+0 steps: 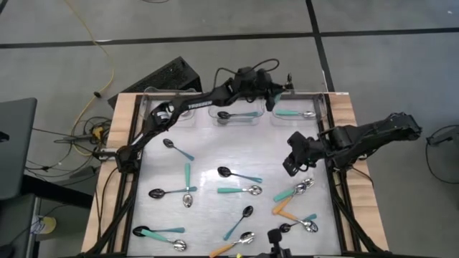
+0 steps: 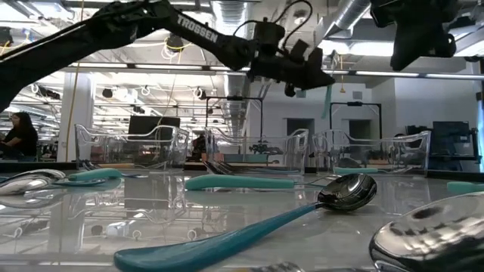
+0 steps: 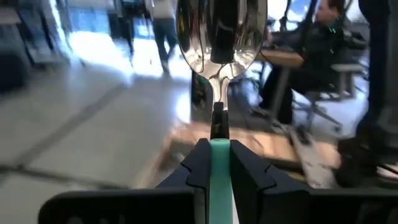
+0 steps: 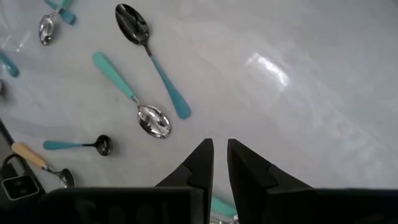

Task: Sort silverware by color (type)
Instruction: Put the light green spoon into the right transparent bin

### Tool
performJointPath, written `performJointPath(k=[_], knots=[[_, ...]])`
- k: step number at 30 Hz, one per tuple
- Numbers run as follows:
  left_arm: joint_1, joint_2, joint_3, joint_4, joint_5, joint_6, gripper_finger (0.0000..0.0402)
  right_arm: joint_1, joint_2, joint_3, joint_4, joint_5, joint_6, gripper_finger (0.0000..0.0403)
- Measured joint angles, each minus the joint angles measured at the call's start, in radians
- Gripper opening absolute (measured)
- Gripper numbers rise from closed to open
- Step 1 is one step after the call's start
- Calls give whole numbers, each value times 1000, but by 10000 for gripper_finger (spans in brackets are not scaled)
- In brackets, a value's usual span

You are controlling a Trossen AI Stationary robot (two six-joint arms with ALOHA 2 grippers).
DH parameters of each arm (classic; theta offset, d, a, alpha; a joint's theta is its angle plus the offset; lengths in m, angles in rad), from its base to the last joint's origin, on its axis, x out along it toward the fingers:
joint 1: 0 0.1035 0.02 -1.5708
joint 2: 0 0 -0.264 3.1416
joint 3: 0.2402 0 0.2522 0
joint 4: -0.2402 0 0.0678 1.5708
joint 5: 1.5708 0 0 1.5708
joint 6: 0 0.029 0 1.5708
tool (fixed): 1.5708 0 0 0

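My left gripper [image 1: 276, 98] reaches across to the table's far edge, above the clear bins, and is shut on a spoon with a silver bowl [image 3: 221, 31] and a teal handle. The middle bin [image 1: 238, 120] holds a black-bowled teal spoon [image 1: 237, 115]. The right bin [image 1: 295, 119] holds a silver-bowled teal spoon [image 1: 294, 112]. Several more spoons lie flat on the white table, among them a black-bowled one [image 1: 239, 174] and an orange-handled one [image 1: 283, 208]. My right gripper [image 1: 295, 159] hangs above the table's right side, slightly open, with nothing between its fingers [image 4: 202, 163]. My left gripper pinches the spoon's teal handle [image 3: 219, 163] between its two fingers, close to where the handle meets the metal neck. The handle runs along the fingers, and the bowl sticks out beyond their tips. The gripper points about level and the spoon is lifted clear.
A third clear bin [image 1: 168, 111] stands at the far left of the row. Wooden rails [image 1: 122, 143] edge the table on both sides. A bare stretch of table [image 1: 215, 147] lies between the bins and the loose spoons. People sit in the room beyond.
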Motion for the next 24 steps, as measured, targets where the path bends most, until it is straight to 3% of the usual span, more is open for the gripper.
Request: performJointPath(k=[2,5,24], knots=[[0,9,-3,10,26,4,18,0,0,0,1,0,3,71],[-16,38,-1,52,-14,42,18,-7,0,0,6,3,3,71],[-36,90,-2,-140,-28,132,34,-5,1,0,45,19,18,71]])
